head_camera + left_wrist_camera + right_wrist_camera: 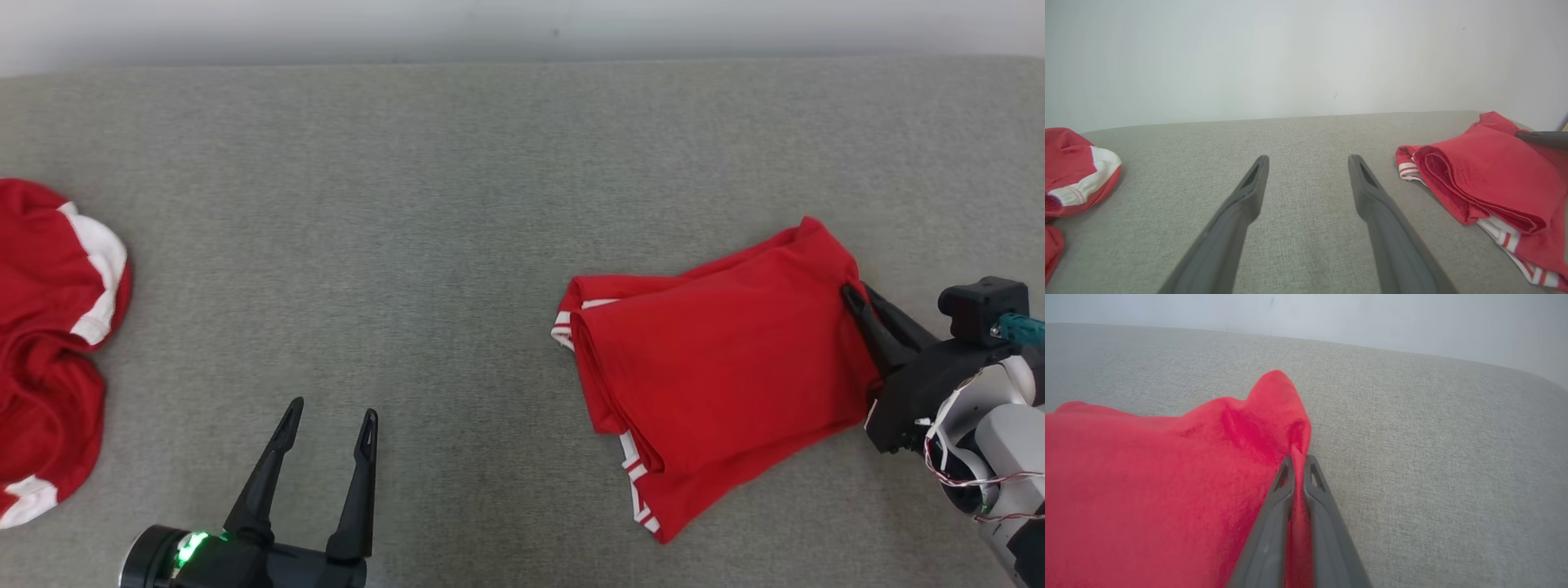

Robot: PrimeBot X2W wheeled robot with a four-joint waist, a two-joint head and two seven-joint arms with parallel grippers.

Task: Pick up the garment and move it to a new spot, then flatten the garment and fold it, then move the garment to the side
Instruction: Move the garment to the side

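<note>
A folded red garment [718, 359] with white-striped hems lies on the grey surface at the right of the head view. My right gripper [857, 296] is shut on its right edge, and the right wrist view shows a pinch of red cloth [1265, 457] between the closed fingers [1278, 522]. The same garment [1486, 179] appears at the right of the left wrist view. My left gripper [331, 412] stands open near the front edge, well to the garment's left, with nothing between its fingers [1241, 208].
A second red and white garment [49, 327] lies crumpled at the far left edge, also seen as a bundle [1073, 171] in the left wrist view. A pale wall [522, 24] rises behind the grey cushioned surface [408, 204].
</note>
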